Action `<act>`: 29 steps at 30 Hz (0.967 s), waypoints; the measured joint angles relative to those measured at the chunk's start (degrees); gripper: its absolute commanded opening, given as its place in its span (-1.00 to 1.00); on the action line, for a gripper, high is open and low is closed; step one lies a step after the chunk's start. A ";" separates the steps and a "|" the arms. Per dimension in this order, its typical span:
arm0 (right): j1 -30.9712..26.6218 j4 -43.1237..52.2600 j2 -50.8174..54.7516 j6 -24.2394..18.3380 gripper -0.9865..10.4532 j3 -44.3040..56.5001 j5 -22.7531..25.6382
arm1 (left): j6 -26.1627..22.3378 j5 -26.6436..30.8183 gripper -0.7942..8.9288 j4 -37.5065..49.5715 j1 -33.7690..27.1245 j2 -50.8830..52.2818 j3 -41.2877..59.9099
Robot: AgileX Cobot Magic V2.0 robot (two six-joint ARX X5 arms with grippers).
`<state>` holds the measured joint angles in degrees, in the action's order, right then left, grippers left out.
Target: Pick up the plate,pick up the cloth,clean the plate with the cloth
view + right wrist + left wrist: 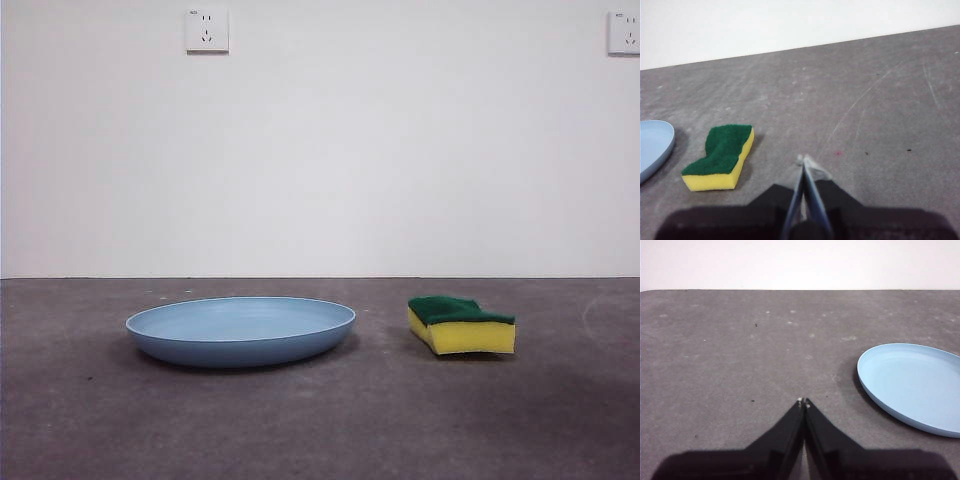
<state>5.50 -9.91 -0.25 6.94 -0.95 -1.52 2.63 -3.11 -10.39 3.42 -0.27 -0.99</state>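
The light-blue round plate [240,328] lies flat on the grey table, left of centre in the front view. The cloth [460,323], a yellow sponge with a dark green top, lies flat just right of it, apart from it. My left gripper [803,402] is shut and empty, hovering over bare table to the side of the plate [914,385]. My right gripper [805,160] is also shut and empty, beside the cloth [722,156] with a gap between them; the plate's edge [654,145] shows past the cloth. Neither arm appears in the front view.
The grey table [320,430] runs back to a white wall carrying two sockets [207,30] [624,32]. Faint scratches mark the table surface [880,95] in the right wrist view.
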 measured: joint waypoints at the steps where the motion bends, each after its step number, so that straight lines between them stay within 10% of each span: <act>1: 0.00 0.00 0.02 0.46 -0.82 0.00 -0.02 | 0.00 0.00 -0.84 0.00 0.00 0.00 0.00; 9: 0.00 0.00 0.02 9.01 -0.82 0.00 -1.03 | 0.00 0.00 -0.84 0.00 0.00 0.00 0.00; 29: 0.00 0.00 0.02 10.27 -0.82 0.00 -1.05 | 0.00 0.00 -0.84 0.00 0.00 0.00 0.00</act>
<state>5.50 -9.91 -0.23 17.21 -0.95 -2.57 2.63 -3.11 -10.39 3.42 -0.27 -0.99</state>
